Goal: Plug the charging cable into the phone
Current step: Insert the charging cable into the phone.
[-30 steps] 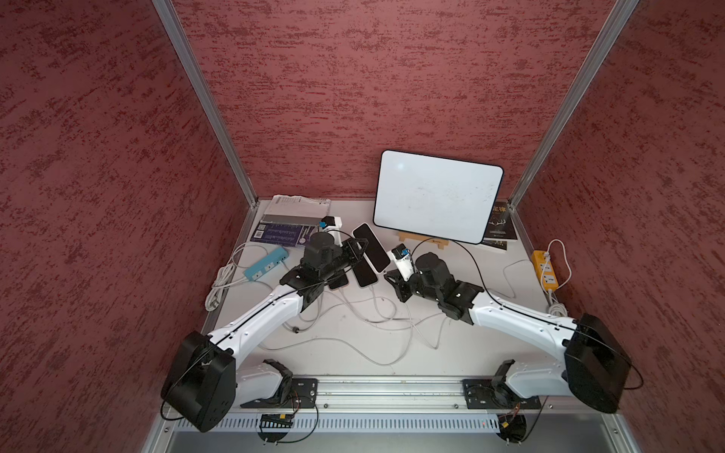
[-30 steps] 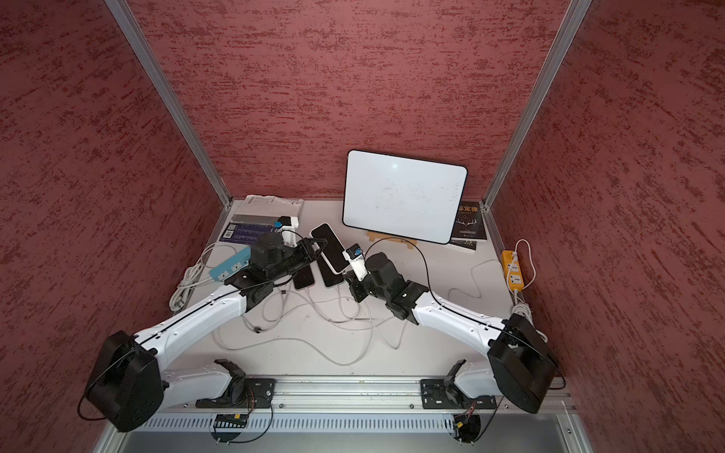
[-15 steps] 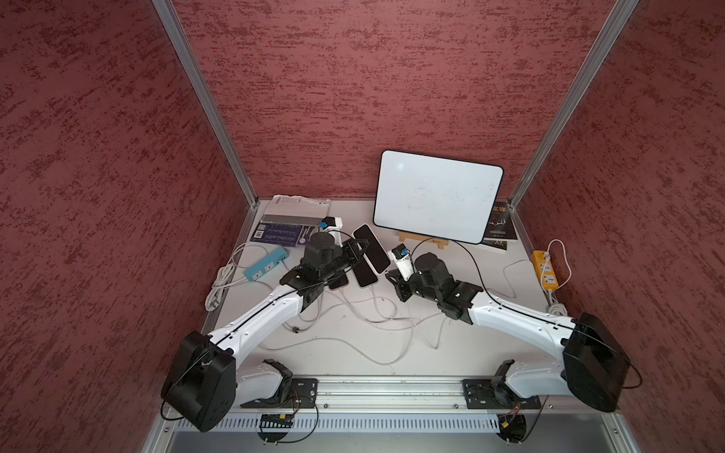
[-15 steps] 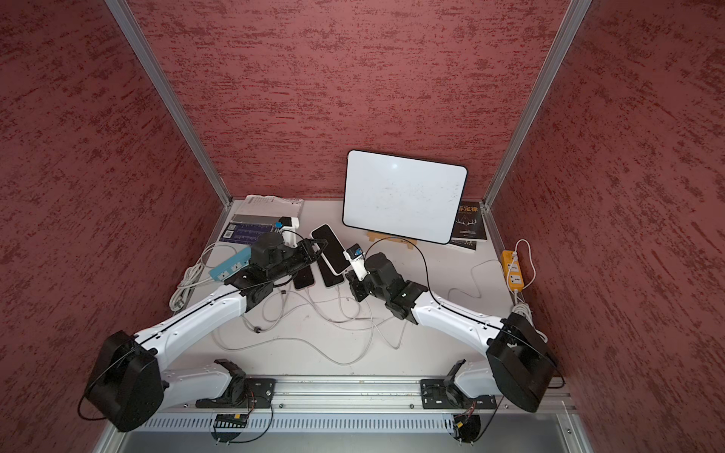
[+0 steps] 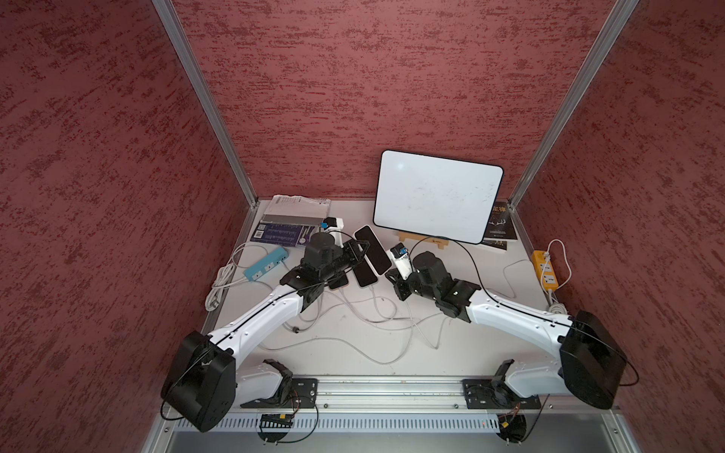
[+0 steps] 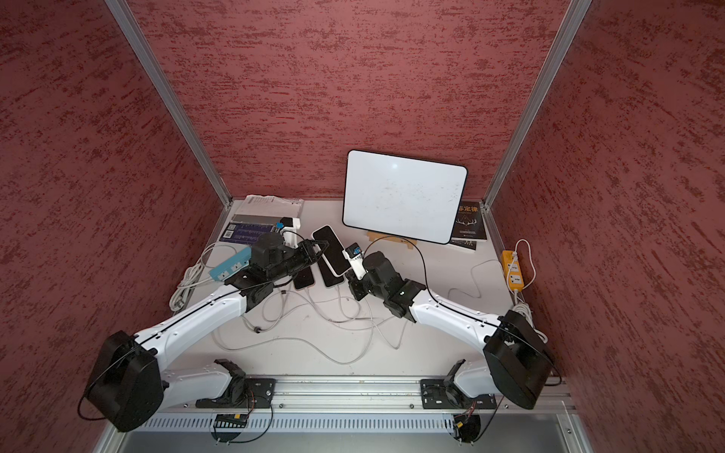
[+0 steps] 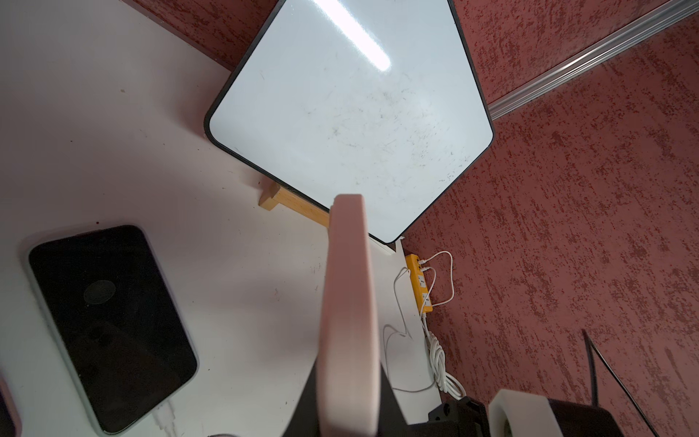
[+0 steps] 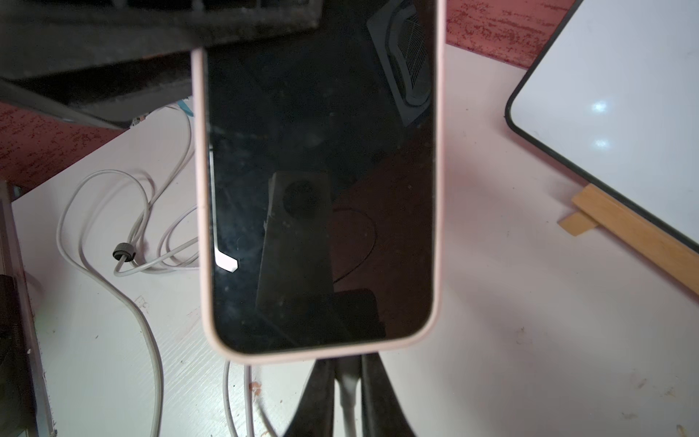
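around, red walls; below, white tabletop

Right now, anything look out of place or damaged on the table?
Only the white cables: a loose tangle sprawls across the middle of the table, loops crossing one another. No spill or damage visible.

Red textured walls on three sides; aluminium corner posts; white tabletop; metal rail along front edge.

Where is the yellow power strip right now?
In both top views the yellow power strip lies at the table's right edge beside the red wall, right of the whiteboard.
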Controlling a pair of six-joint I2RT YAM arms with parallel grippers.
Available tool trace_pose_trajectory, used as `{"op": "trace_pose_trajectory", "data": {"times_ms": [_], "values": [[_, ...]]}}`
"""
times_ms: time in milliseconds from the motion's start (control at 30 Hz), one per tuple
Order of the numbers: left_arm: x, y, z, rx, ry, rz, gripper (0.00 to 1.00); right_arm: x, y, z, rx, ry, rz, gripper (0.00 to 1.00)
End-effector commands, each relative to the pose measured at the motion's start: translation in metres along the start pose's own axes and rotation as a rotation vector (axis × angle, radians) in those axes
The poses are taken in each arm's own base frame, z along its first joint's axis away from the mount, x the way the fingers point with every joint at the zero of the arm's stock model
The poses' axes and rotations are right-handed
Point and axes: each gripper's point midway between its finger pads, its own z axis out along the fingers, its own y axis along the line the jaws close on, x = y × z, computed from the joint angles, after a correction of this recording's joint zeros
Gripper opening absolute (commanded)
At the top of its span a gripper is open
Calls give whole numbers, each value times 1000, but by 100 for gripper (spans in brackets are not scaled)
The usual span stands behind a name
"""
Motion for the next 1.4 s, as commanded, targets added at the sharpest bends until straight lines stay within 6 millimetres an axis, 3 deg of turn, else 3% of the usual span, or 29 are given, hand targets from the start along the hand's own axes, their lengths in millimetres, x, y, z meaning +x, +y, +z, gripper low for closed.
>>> {"op": "trace_pose_trajectory", "data": {"times_ms": [0,233,1367], "values": [[-12,-18,-3,51,-39,30,0,-15,3,-3,4,-30,-14,0],[-29,-31,-8,42,-73,84,0,-7,4,0,-11,-1,-13,0],[-10,-10,2,15,-36,80,0,-15,12,-3,-51,-19,4,0]]}}
